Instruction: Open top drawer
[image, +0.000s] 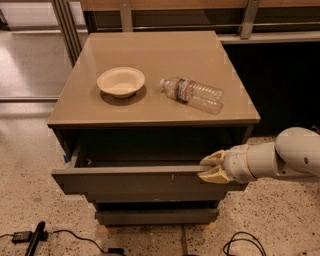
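The top drawer is a wide dark grey handle-less front, standing pulled out from under the tan cabinet top. Its dark interior shows behind the front's upper edge. Small pale scratches mark the front right of centre. My gripper comes in from the right on a white arm. Its cream fingers sit at the right end of the drawer front's top edge, one above and one below the edge, open around it.
A cream paper bowl and a clear plastic bottle lying on its side rest on the cabinet top. A narrower grey drawer front sits below. Black cables lie on the speckled floor. Dark panels stand at the right.
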